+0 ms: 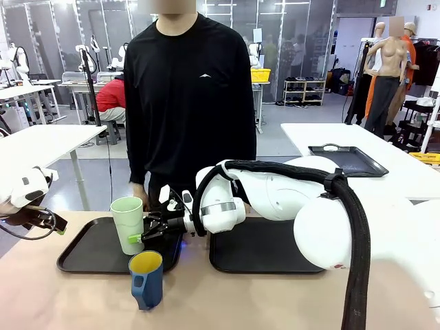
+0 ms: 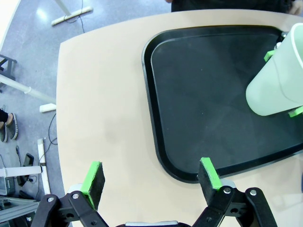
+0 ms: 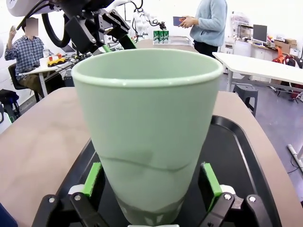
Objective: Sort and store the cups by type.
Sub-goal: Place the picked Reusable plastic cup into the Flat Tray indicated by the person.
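The pale green tumbler (image 1: 128, 221) stands upright on the left black tray (image 1: 86, 253). My right gripper (image 1: 139, 231) reaches across from the right and sits low around its base, open, with the green pads (image 3: 93, 177) just off the cup wall. In the right wrist view the tumbler (image 3: 147, 127) rises between the right gripper (image 3: 151, 182) fingers. The dark blue mug (image 1: 146, 278), yellow inside, stands on the table just in front of that tray. My left gripper (image 2: 150, 177) hangs open over bare table at the tray's (image 2: 199, 94) left end, holding nothing; the tumbler (image 2: 279, 80) is farther off.
A second black tray (image 1: 268, 247) lies to the right, under my right arm. A person in black stands at the far side, one hand (image 1: 139, 196) near the tumbler. My left arm (image 1: 27, 196) is at the table's left edge.
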You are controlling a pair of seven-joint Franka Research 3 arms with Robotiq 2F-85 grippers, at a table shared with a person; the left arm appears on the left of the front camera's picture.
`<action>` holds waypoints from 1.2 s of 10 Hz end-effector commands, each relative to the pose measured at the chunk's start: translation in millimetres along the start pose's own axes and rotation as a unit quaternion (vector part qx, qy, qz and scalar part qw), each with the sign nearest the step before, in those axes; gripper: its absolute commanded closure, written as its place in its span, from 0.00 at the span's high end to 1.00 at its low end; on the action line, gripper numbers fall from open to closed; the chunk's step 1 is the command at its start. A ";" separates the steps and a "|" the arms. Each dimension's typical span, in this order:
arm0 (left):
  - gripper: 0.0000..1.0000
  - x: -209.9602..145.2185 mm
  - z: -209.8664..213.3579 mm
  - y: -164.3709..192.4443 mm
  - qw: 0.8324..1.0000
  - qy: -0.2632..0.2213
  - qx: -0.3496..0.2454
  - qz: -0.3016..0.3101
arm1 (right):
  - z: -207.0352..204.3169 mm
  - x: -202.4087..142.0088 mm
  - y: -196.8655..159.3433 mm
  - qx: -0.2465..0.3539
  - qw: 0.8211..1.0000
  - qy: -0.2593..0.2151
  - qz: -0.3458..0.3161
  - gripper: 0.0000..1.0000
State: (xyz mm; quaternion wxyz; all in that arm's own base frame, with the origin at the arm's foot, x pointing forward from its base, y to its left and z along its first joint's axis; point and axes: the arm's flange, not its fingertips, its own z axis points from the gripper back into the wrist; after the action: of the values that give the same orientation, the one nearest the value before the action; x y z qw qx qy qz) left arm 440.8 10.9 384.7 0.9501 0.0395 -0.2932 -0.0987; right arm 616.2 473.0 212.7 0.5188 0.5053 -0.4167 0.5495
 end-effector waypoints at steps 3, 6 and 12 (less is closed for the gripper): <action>1.00 -0.2 -0.5 1.9 1.000 0.000 0.001 0.002 | 22.7 9.2 6.1 -0.009 0.999 0.027 -0.023 1.00; 1.00 -0.2 -0.5 1.9 1.000 0.000 0.001 0.002 | 45.2 14.8 14.6 -0.028 0.998 0.046 -0.025 1.00; 1.00 -0.2 -0.5 1.9 1.000 0.000 0.001 0.002 | 95.0 32.1 38.8 -0.044 0.994 0.091 -0.029 1.00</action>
State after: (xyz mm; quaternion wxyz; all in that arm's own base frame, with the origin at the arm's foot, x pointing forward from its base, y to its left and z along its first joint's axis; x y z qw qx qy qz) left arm 440.8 11.0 384.7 0.9501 0.0395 -0.2932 -0.0987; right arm 604.5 387.1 253.5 0.5784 0.4493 -0.3923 0.5565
